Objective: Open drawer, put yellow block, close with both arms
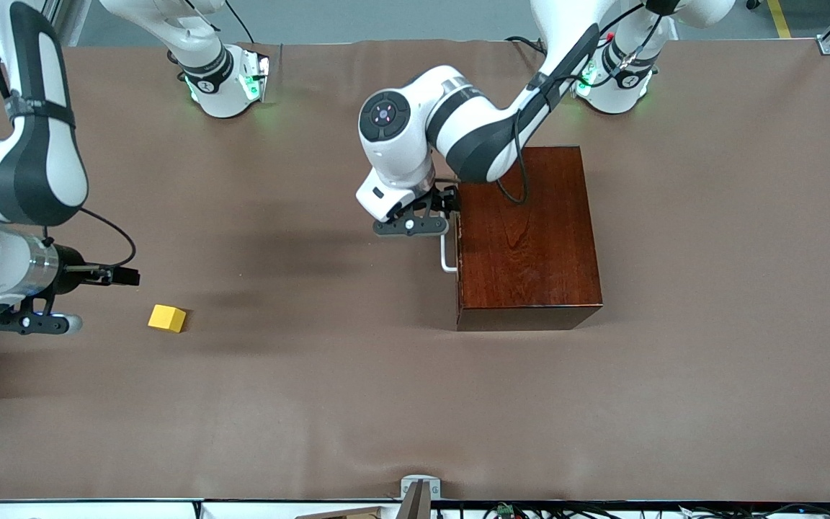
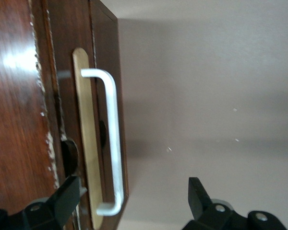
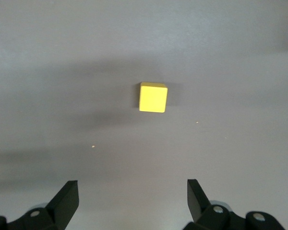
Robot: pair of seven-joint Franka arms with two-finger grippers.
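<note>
A brown-covered table carries everything. Near the edge at the right arm's end lies the yellow block; the right gripper hangs over bare cloth beside it, jaws wide, holding nothing. Farther back, the left gripper spreads wide by the white handle of the closed drawer, gripping nothing.

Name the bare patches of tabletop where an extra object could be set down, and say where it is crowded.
Free: the wide cloth between the yellow block and the drawer box, and the strip nearer the front camera. Crowded: by the white handle, where the left tool sits open; the right tool, open, hangs beside the block.
</note>
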